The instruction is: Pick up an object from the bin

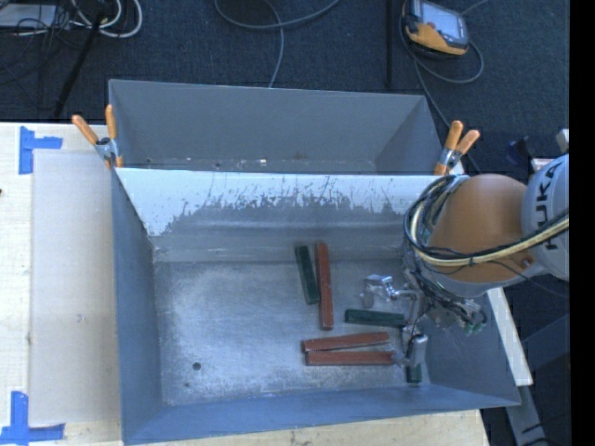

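The bin's near wall (307, 414) runs across the bottom of the view. Just beyond it the floor is bare over the whole left half, apart from one small dark speck (197, 367). All the loose pieces sit right of the middle, so the open room is to the left and along the far wall.

The gripper (414, 347) hangs low in the near right corner, close to the right wall and not far from the near one, so it has little room on those sides. Whether it is open or closed cannot be told. A short dark green bit (414, 373) shows at its lower tip; whether this is a part of it or a loose piece I cannot tell.

Nearest to it, to its left, two red-brown sticks (349, 350) lie flat side by side, running left to right, with their right ends just beside the gripper. Just beyond them a shorter dark green stick (375, 317) lies the same way, its right end reaching under the wrist.

Farther left, a long red-brown stick (323, 286) and a dark green stick (306, 273) run near to far, touching only at the green one's near end. An orange-brown cover (479, 226) and looped cables (429, 240) ride on the arm above the right wall.
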`<state>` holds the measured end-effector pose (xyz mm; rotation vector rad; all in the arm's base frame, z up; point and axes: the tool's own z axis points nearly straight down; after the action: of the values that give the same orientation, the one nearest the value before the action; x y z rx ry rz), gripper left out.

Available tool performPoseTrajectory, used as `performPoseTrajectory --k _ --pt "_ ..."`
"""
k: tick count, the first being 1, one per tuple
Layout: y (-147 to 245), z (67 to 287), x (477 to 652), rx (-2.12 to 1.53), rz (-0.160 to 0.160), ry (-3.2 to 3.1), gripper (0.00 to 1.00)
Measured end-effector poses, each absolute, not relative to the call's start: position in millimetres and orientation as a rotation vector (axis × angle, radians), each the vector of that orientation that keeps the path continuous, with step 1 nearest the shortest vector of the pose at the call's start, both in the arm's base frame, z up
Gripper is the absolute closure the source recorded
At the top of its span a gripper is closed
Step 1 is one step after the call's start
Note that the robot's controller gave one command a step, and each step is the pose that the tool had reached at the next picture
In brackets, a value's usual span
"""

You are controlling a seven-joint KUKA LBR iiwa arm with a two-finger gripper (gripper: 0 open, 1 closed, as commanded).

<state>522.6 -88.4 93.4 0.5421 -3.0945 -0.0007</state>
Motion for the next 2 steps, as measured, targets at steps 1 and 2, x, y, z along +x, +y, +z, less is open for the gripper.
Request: performPoseTrajectory --k 1,2 --pt "-57.4 69.1 537.2 0.509 0.0 -3.1 0.0" --pt "-58.7 73.1 538.3 0.51 0.002 -3.1 1.0"
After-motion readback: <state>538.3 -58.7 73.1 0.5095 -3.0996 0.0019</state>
